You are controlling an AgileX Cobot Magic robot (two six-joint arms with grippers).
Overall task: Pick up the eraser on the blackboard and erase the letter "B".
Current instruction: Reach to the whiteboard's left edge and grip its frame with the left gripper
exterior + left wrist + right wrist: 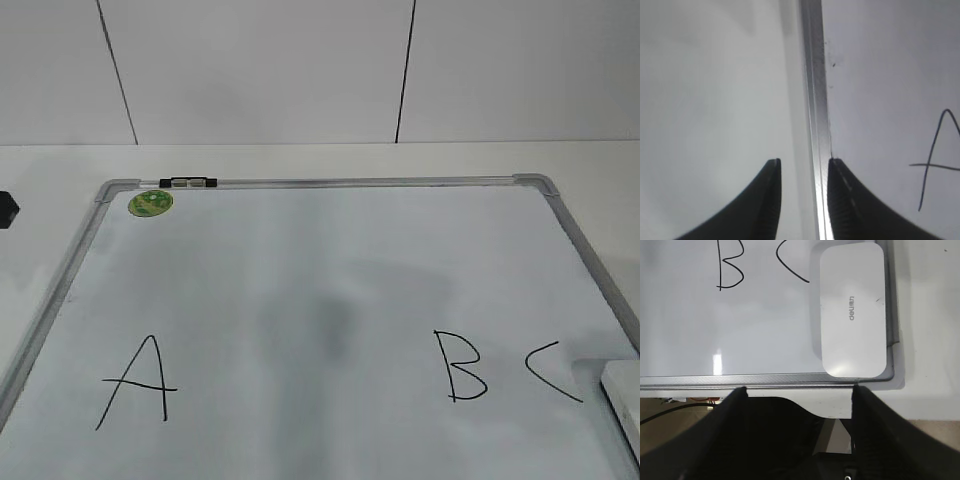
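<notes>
The blackboard is a white dry-erase board with a silver frame, lying flat on the table. The letter "B" is drawn at its lower right, between "A" and "C"; it also shows in the right wrist view. The white eraser lies in the board's near right corner, partly seen in the exterior view. My right gripper is open and empty, below the board's near edge, short of the eraser. My left gripper is open and empty, straddling the board's left frame.
A small black-and-clear marker lies on the board's far frame, next to a round green sticker. The dark shape at the left edge of the exterior view is part of my left gripper. A white wall rises behind the table.
</notes>
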